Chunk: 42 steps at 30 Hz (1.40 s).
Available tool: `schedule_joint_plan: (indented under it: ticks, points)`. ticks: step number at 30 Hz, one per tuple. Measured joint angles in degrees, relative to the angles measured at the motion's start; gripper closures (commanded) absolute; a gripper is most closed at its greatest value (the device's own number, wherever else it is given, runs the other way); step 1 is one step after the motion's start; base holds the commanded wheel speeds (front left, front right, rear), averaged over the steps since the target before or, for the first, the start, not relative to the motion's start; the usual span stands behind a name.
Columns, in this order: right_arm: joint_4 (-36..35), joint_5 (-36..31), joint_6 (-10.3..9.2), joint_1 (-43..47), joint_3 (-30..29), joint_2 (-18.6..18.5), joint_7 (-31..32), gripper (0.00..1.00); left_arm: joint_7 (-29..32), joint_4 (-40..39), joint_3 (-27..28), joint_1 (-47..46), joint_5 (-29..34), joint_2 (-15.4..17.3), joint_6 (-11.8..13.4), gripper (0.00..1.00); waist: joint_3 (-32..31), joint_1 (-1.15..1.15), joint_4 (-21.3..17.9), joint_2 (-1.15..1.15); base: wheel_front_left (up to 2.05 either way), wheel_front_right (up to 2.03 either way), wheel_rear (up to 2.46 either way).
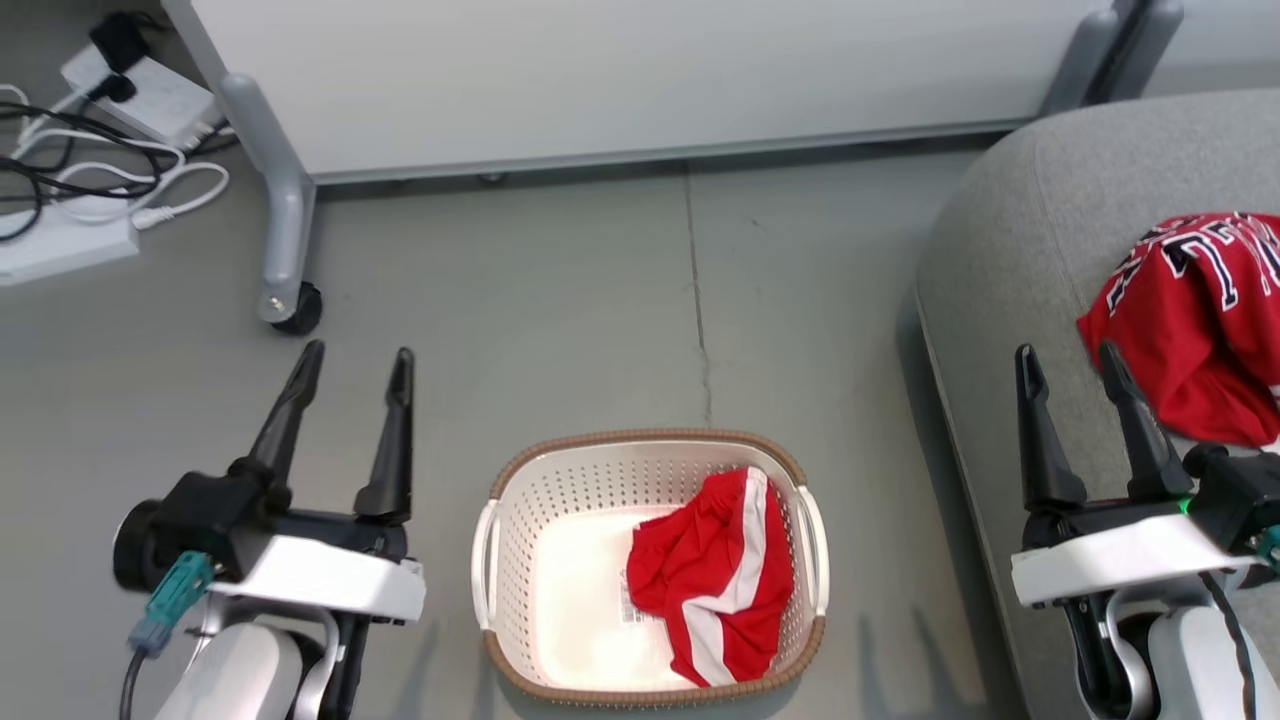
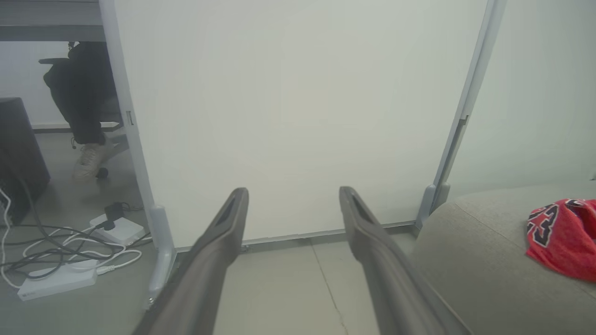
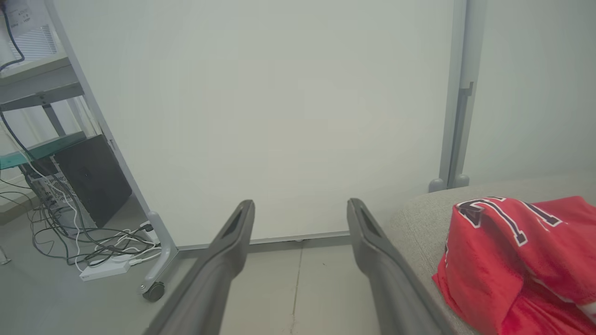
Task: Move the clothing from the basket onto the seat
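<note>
Head view: shorts (image 1: 715,580) in basket (image 1: 600,480); R wrist: jersey (image 3: 521,260).

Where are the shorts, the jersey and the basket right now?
shorts (image 1: 680,570): head view, red fabric left of the white stripe.
jersey (image 1: 1200,350): head view, red body below the lettering.
basket (image 1: 645,437): head view, far brown rim.

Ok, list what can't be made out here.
- Red jersey with navy-and-white lettering on the grey fabric sofa: head view's right edge cuts it; lettering folded.
- Barcode sticker in the cream perforated plastic basket: part under the red white-striped shorts, too small.
- Seated person, left wrist view: above the legs, hidden by desk.
</note>
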Motion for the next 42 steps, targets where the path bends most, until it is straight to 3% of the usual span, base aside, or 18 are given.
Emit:
schedule_joint_plan:
  ticks: [7,21,42]
  points:
    - [-0.8,0.0,0.0,2.9,-0.1,0.0,0.9,0.0,0.0,-0.2,5.5,5.1,0.6,-1.6,0.1,0.0,-3.5,0.0,1.0,0.0,0.0,0.0,0.0]
    - [-2.1,-1.0,0.0,8.6,-2.6,0.0,2.5,0.0,-0.1,0.3,11.2,12.1,4.4,-4.9,-2.8,0.0,-7.7,0.0,1.2,0.0,0.0,0.0,0.0]
    - [-5.5,-2.0,0.0,11.1,-2.6,0.0,5.4,0.0,-0.1,4.6,13.0,13.5,8.3,-6.8,-5.2,0.0,-9.1,0.0,1.2,0.0,0.0,0.0,0.0]
